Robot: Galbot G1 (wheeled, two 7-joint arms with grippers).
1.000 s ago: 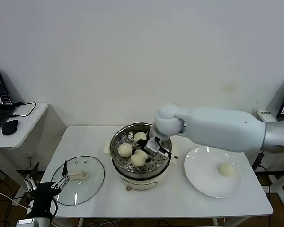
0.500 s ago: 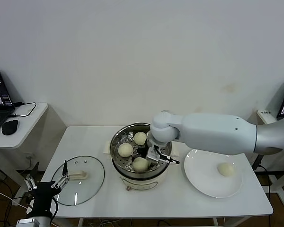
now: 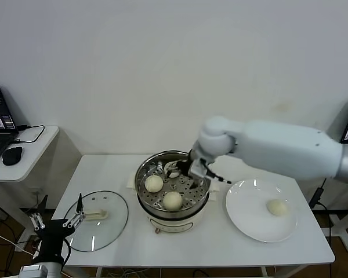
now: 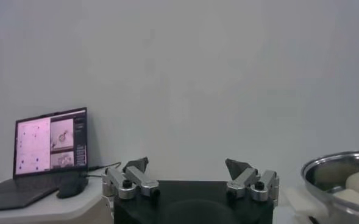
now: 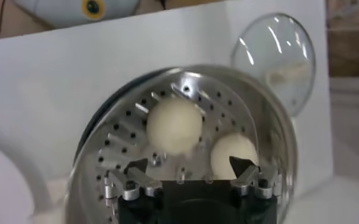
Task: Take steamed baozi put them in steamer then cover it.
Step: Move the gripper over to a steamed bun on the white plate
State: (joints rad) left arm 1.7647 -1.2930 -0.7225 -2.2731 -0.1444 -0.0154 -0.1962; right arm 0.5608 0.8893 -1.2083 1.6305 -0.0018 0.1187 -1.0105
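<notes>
From the head camera, the right gripper (image 3: 192,168) hangs over the steamer (image 3: 171,191), jaws released and empty; the last baozi (image 3: 276,207) lies on the plate (image 3: 243,223), right of the steamer.

The left wrist shows the left gripper (image 4: 191,173) spread, idle.

The right wrist shows two buns (image 5: 174,125) beneath the parted jaws.

right arm shell: smooth, glossy pale grey-white, thick and rounded, with a ball-shaped joint
right gripper (image 3: 192,169): black body, thin black fingers
right gripper fingers (image 5: 138,165): dark wedge tips on silver metal knuckles with round pivot screws
left gripper (image 4: 187,165): flat black palm block, silver hinged links, dark pointed tips
left gripper frame: thin black and silver links
</notes>
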